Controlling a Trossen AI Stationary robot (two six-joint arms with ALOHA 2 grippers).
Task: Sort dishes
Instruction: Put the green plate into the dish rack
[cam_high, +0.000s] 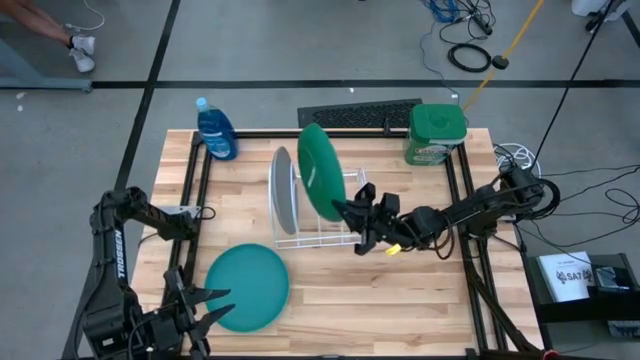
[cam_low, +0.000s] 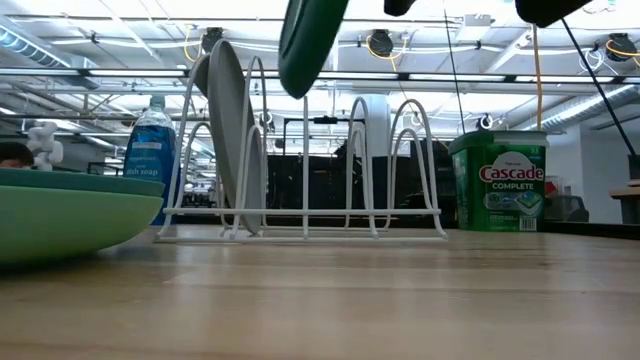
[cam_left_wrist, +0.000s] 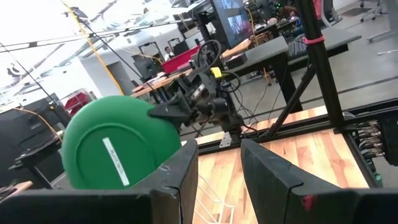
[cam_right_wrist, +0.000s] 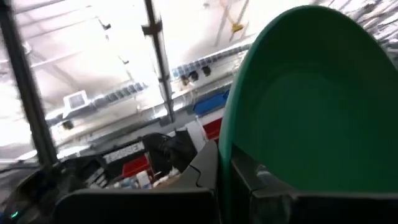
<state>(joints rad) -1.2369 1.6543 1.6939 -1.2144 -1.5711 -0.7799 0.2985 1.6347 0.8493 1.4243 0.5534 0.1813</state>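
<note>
My right gripper (cam_high: 352, 212) is shut on the dark green plate (cam_high: 320, 170), which it carries on edge above the white wire rack (cam_high: 312, 232). The grey plate (cam_high: 283, 190) stands on its rim in a left slot of the rack (cam_low: 300, 210). The teal plate (cam_high: 247, 287) lies flat near the table's near-left corner. My left gripper (cam_high: 203, 303) is part open high above the teal plate's left rim, with nothing between its fingers (cam_left_wrist: 186, 174). My right gripper pinches the dark green plate's rim (cam_right_wrist: 227, 155) at its lower near-right part, with one finger (cam_right_wrist: 205, 171) on each face. The fingers come roughly level from the table's right. The plate is lifted clear and stands on edge, tilted, above the rack (cam_low: 310, 40).
At the far edge stand a blue dish soap bottle (cam_high: 216, 130) and a green Cascade tub (cam_high: 436, 133); a black keyboard (cam_high: 360, 115) lies beyond the table. Black frame rails (cam_high: 195, 190) run along the table's sides. The rack's right slots (cam_low: 400, 160) hold nothing. A person's shoe (cam_high: 82, 45) shows on the floor beyond.
</note>
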